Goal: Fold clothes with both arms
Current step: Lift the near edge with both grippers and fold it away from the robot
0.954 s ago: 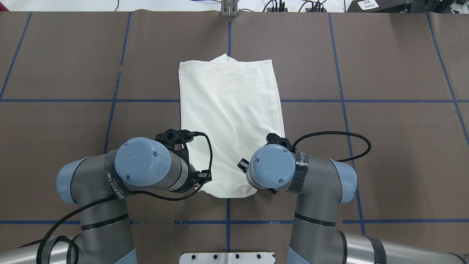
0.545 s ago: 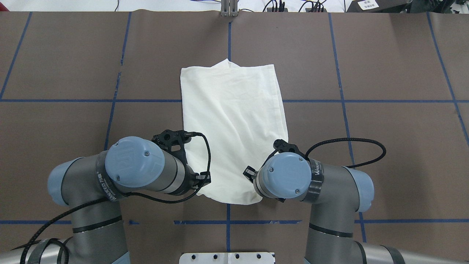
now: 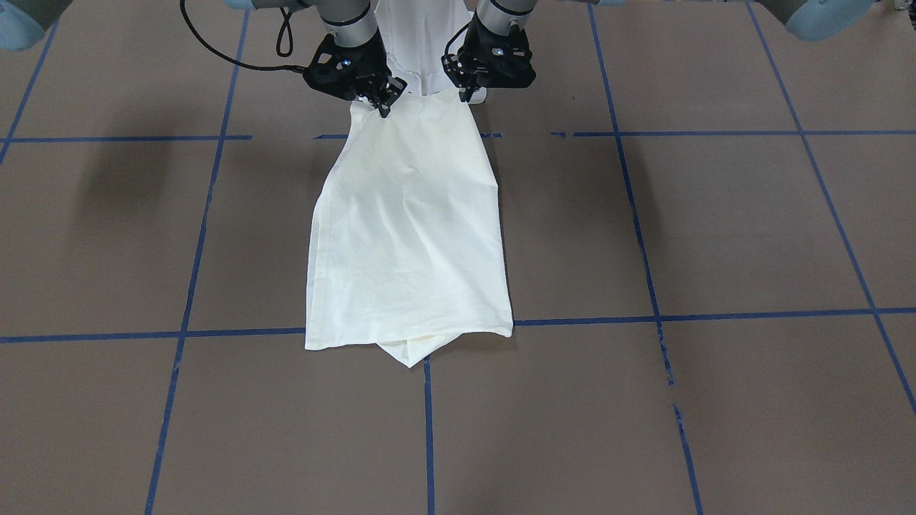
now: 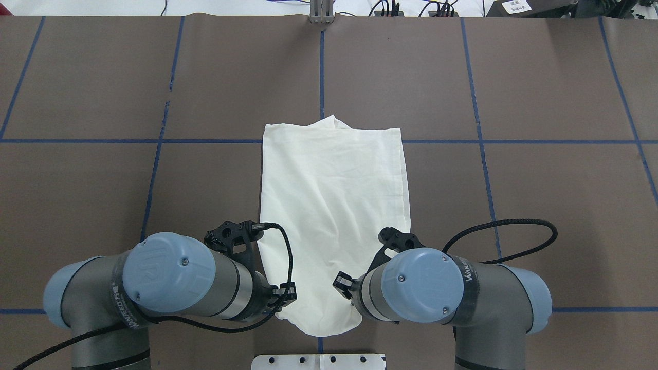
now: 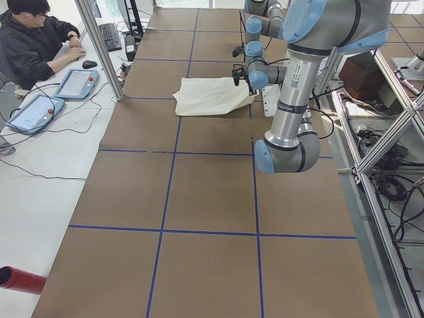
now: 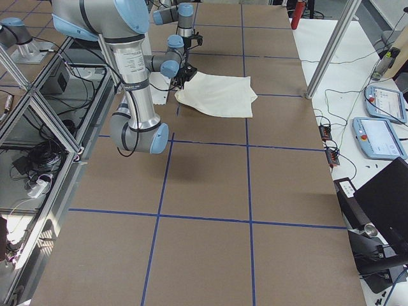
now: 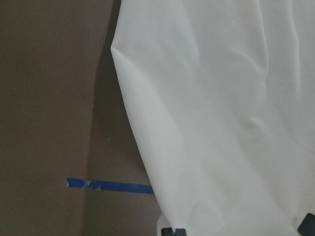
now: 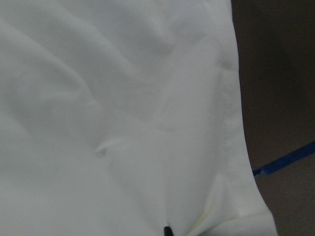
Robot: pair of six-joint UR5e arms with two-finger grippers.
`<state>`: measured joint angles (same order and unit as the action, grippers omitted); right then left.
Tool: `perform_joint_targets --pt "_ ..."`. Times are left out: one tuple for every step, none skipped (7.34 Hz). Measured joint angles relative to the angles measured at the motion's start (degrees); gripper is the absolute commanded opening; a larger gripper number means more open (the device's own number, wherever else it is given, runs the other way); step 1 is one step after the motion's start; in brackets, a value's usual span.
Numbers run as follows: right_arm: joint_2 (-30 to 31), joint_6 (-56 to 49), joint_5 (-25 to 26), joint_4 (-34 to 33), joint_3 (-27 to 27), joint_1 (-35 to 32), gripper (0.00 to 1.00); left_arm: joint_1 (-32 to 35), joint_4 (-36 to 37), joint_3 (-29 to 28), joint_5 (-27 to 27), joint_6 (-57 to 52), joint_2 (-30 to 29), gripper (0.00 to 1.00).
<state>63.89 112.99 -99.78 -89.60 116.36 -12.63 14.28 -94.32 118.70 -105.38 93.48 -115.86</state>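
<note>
The shirt (image 4: 334,205), folded into a long, plain cream strip, lies along the middle of the brown worktop (image 4: 540,92). Its far end rests flat across a blue tape line (image 4: 205,141), with a small point of cloth poking out beyond the edge. Its near end is raised off the worktop, close to the robot's base. The left tool (image 3: 466,94) pinches one near corner and the right tool (image 3: 383,104) pinches the other.

Overhead and front-facing cameras look down oppositely, both sharing the shirt (image 4: 331,216).
</note>
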Motion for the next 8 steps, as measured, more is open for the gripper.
perform_joint_targets --pt "-0.26 -1.18 -0.68 0.23 0.0 -2.27 0.0 1.39 -0.15 -0.05 -0.05 -0.16 -0.26 0.0" --pt "-0.65 -3.07 -1.99 0.31 -0.35 -5.3 0.0 4.73 -0.57 -0.37 -0.52 -0.92 -1.01 0.0" --pt "-1.5 -5.16 -4.09 0.31 -1.6 -8.99 0.0 9.26 -1.69 -1.89 -2.49 -2.12 -2.49 0.0" --pt "-2.96 -7.13 -6.78 0.33 -4.06 -12.91 0.0 13.92 -4.32 -5.88 -5.38 -2.97 -4.74 0.0" --pt "-4.73 -8.77 -9.21 0.36 -6.93 -16.26 0.0 17.17 -7.84 -11.28 -6.99 -3.28 -7.03 0.0" --pt "-6.68 -9.82 -11.08 0.38 -9.97 -19.07 0.0 19.66 -11.19 -16.7 -7.66 -3.38 -8.8 0.0" --pt "-9.14 -10.34 -12.31 0.55 -13.96 -21.57 0.0 21.82 -13.58 -20.98 -7.91 -3.48 -10.04 0.0" --pt "-12.29 -10.75 -13.4 1.96 -20.11 -23.99 0.11 23.85 -15.15 -24.94 -8.06 -3.92 -11.66 0.0"
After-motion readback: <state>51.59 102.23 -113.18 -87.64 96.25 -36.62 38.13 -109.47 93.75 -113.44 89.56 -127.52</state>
